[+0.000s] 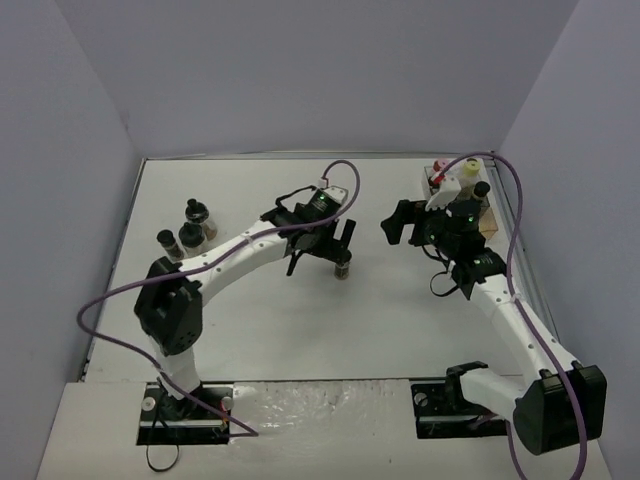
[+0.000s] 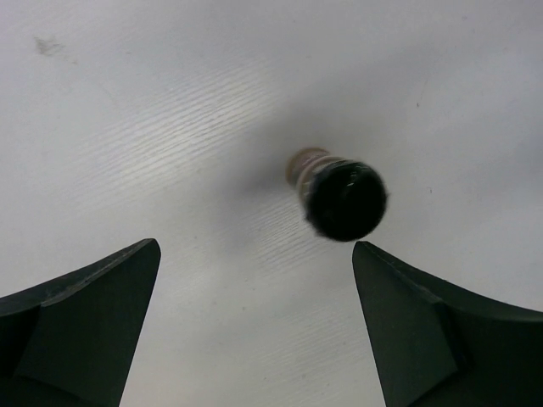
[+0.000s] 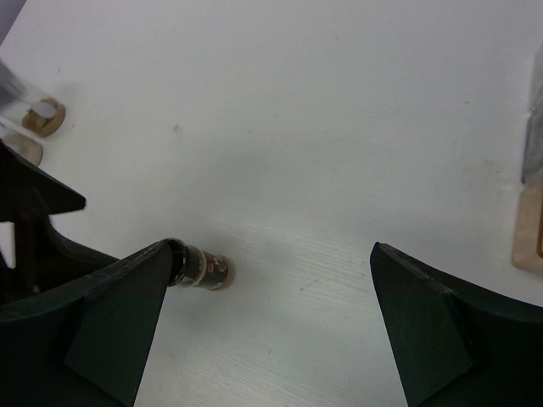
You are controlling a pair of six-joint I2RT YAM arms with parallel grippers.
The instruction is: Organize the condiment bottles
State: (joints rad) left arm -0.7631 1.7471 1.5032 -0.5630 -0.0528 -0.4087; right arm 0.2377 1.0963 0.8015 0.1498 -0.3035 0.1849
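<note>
bottle in play: small clear black-capped bottle (image 1: 342, 268), upright and alone on the white table (image 1: 300, 330), mid-field between the two arms.
long axis: vertical, cap up; almost end-on from the left wrist camera, black cap (image 2: 346, 201) hiding most of the glass.
left gripper (image 1: 322, 250): fingers spread wide, holding nothing, hovering just above and behind the bottle; in its own view (image 2: 254, 248), bottle ahead of the gap and off toward the right finger, touching neither.
right gripper (image 1: 393, 226): also wide open and empty, near but clearly apart, on the bottle's right; from its wrist (image 3: 273, 248), bottle (image 3: 206, 271) low at left, partly hidden behind the left finger.
nearer arm: the left, by a clear margin.
rest of the set: three dark-capped jars (image 1: 190, 237) clustered near the table's left edge; pink-capped bottle (image 1: 441, 170), pale-yellow-capped bottle (image 1: 467, 172) and another black-capped one (image 1: 481, 190) grouped at the clear rectangular tray with a wooden base (image 1: 489, 228), far right corner.
likely next move: judged a pickup from the right, the tray being on that side; calls for a swing left and a drop over the cap, one finger either side of the upright body.
risk: narrow and tall, probably easy to tip with a glancing finger.
</note>
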